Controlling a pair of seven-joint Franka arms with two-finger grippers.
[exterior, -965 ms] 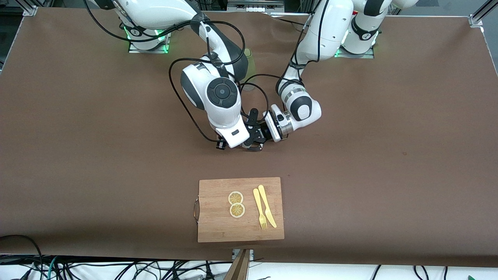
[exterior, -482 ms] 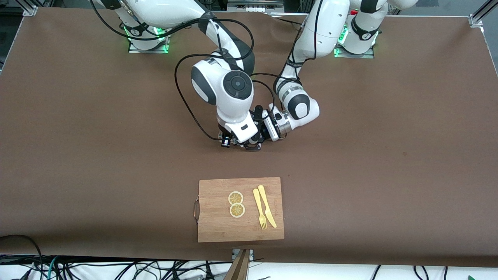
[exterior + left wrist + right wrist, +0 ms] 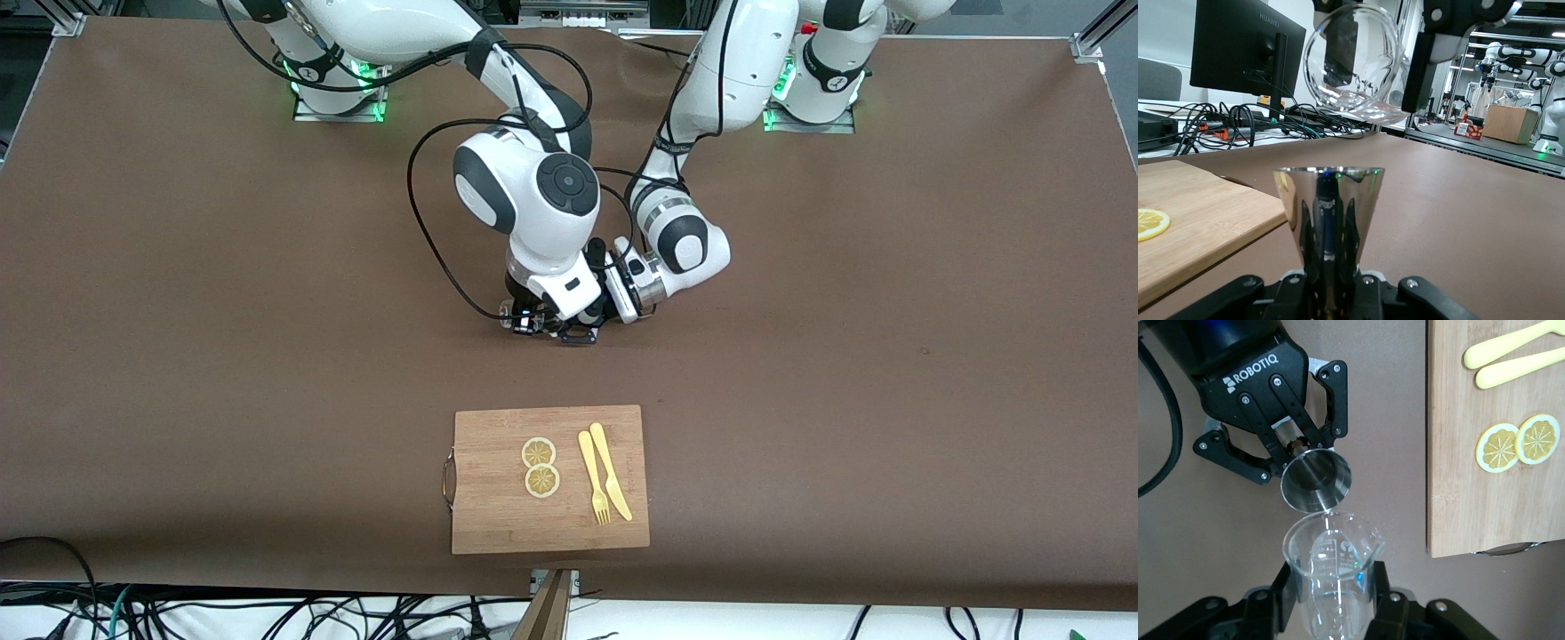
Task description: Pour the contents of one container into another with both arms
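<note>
My left gripper (image 3: 1331, 283) is shut on the stem of a polished steel cone-shaped cup (image 3: 1328, 200), which it holds upright just above the table. My right gripper (image 3: 1331, 603) is shut on a clear glass beaker (image 3: 1331, 563). The beaker is tipped, with its spout over the mouth of the steel cup (image 3: 1317, 480). Whether anything is flowing I cannot tell. In the left wrist view the beaker (image 3: 1351, 60) hangs above the cup. From the front, both hands meet over the table's middle: the left gripper (image 3: 580, 331) and right gripper (image 3: 526, 322) are mostly hidden under the wrists.
A wooden cutting board (image 3: 498, 520) lies nearer to the front camera than the grippers. On it are two lemon slices (image 3: 540, 467) and a yellow plastic fork and knife (image 3: 605, 471). Black cables loop around the right arm's wrist.
The right arm has turned its wrist a little, keeping the beaker over the steel cup. The left arm has hardly moved.
</note>
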